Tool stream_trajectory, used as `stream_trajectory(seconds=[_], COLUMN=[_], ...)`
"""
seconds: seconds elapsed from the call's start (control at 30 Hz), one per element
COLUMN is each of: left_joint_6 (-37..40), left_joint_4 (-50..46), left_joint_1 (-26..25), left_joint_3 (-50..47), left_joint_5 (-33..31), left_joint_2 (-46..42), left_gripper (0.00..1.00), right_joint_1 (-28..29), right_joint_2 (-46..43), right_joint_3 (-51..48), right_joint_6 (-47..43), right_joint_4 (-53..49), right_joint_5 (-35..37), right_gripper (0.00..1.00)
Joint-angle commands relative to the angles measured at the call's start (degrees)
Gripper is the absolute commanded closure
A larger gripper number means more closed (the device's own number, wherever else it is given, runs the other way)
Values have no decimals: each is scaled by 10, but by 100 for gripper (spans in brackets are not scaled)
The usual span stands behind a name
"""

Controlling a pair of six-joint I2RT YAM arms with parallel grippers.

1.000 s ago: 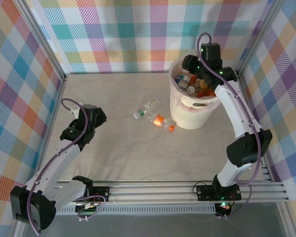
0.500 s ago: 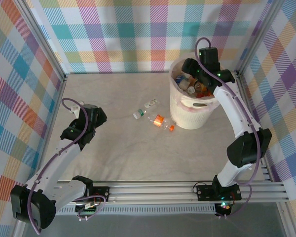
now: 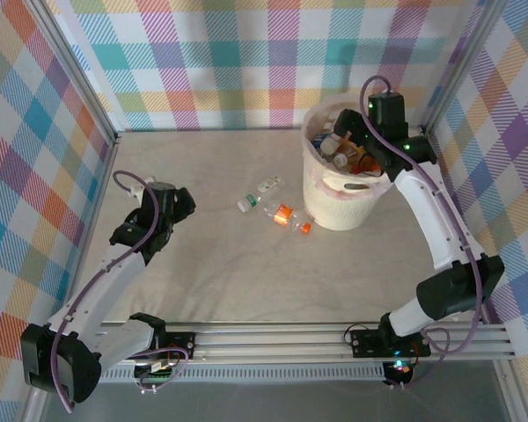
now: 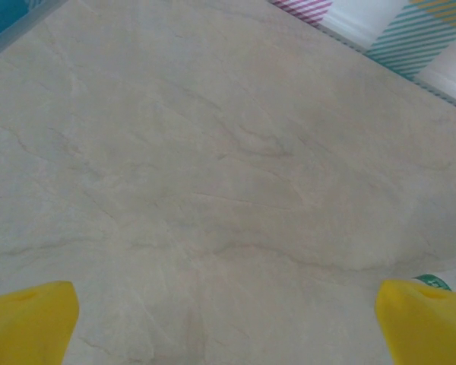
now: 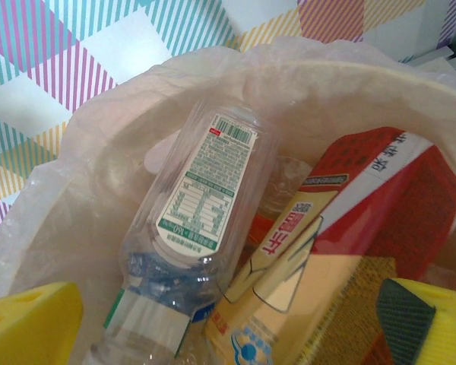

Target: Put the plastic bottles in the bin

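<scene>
The bin [image 3: 334, 214], a cream-pink bucket with a thin liner, stands at the back right and holds several plastic bottles. My right gripper [image 3: 359, 141] hangs over its mouth, open and holding nothing. In the right wrist view, a clear bottle with a green-and-white label [image 5: 209, 190] and a red-and-yellow carton [image 5: 349, 251] lie below the right gripper [image 5: 228, 327], inside the liner rim [image 5: 349, 68]. Two bottles lie on the table left of the bin: a green-capped one [image 3: 259, 195] and an orange-labelled one [image 3: 287, 215]. My left gripper [image 3: 169, 211] hovers open over bare table [image 4: 228, 190]. The green-capped bottle's end [image 4: 439, 280] peeks in beside the right fingertip [image 4: 425, 323].
Plaid walls with aluminium posts [image 3: 84, 88] enclose the marble-look tabletop [image 3: 229, 272]. A metal rail [image 3: 273, 338] runs along the near edge by the arm bases. The bin sits close to the right post [image 3: 440, 105].
My right gripper has opened over the bin and its arm has swung right and toward the near edge. The left arm has barely shifted.
</scene>
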Motion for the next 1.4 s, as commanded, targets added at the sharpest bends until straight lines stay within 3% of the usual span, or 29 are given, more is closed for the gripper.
stream_trajectory(seconds=[0.0, 0.23, 0.43, 0.63, 0.97, 1.37], left_joint_6=[35, 105, 162, 215, 263, 291], left_joint_4=[35, 59, 94, 41, -31, -113], left_joint_1=[7, 1, -20, -48, -89, -123], left_joint_3=[25, 82, 137, 248, 441, 596], left_joint_5=[55, 164, 212, 237, 270, 268], left_joint_2=[18, 106, 204, 331, 527, 670], left_gripper=[0, 0, 1, 3, 3, 10], right_joint_1=[-3, -2, -2, -2, -2, -2], right_joint_2=[-32, -91, -158, -222, -274, -291], right_joint_3=[-7, -44, -104, -160, -199, -216], right_joint_6=[-24, -18, -10, -14, -21, -28], right_joint_4=[-35, -106, -133, -133, -170, -174], right_joint_5=[-12, -65, -101, -147, -142, -137], right_gripper=[0, 0, 0, 0, 0, 0])
